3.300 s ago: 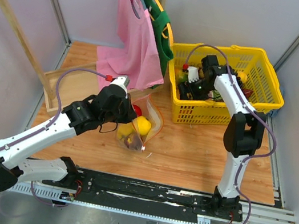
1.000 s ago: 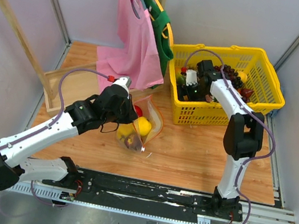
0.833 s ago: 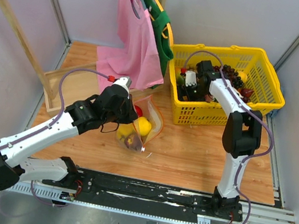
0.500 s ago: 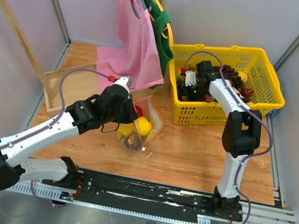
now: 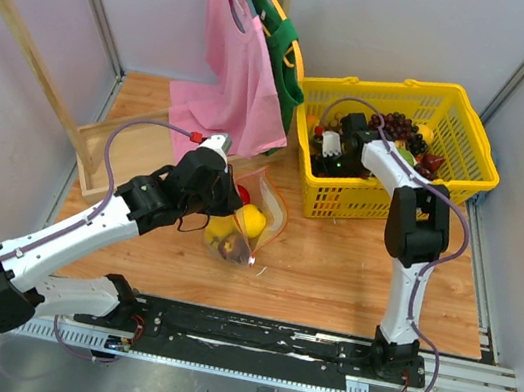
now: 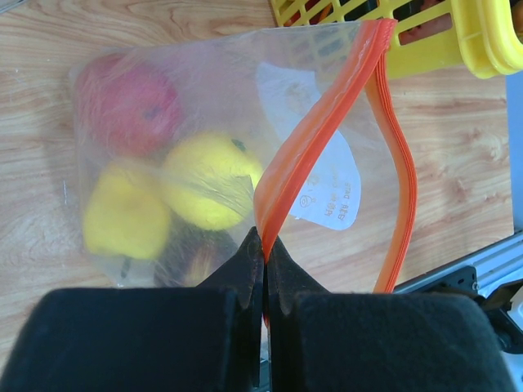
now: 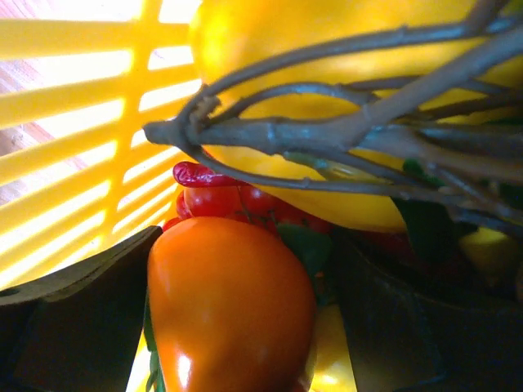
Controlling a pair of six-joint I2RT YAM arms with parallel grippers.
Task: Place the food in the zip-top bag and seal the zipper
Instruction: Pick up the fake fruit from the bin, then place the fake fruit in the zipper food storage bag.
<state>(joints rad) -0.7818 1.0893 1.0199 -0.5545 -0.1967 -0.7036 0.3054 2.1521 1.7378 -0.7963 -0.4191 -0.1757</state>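
The only writing in sight is on the whitish label patch point(image 6: 323, 167) of the zip-top bag point(image 6: 163, 73): a small round mark and two lines of grey print, too blurred to read. The bag lies on the wooden table point(image 5: 332, 259), at about 7 o'clock from the table's middle in the top view. Four pieces show through the clear plastic: one red fruit point(image 6: 122, 106) at 11 o'clock, two yellow pieces point(image 6: 208, 180) side by side below it, and one dark piece point(image 6: 192, 261) at 6 o'clock, half hidden. The zipper point(image 6: 319, 122) shows as two red-orange strips, parted at the near end and meeting at the far corner at 1 o'clock. The left claw point(image 6: 263, 253) is clenched on the nearer strip, which is pinched between its two black fingers point(image 6: 237, 269). One yellow basket point(image 5: 474, 142) stands at 2 o'clock on the table, close beside the bag, and the right claw point(image 5: 326, 151) reaches down into it. In the right wrist view its two dark fingers point(image 7: 73, 318) stand wide apart with one orange fruit point(image 7: 233, 302) between them. The finger at 9 o'clock is touching or just beside the fruit and the one at 3 o'clock is apart from it, so nothing is clamped. At 12 o'clock lie one large yellow piece point(image 7: 327, 33) and a grey branching stem point(image 7: 343, 131).
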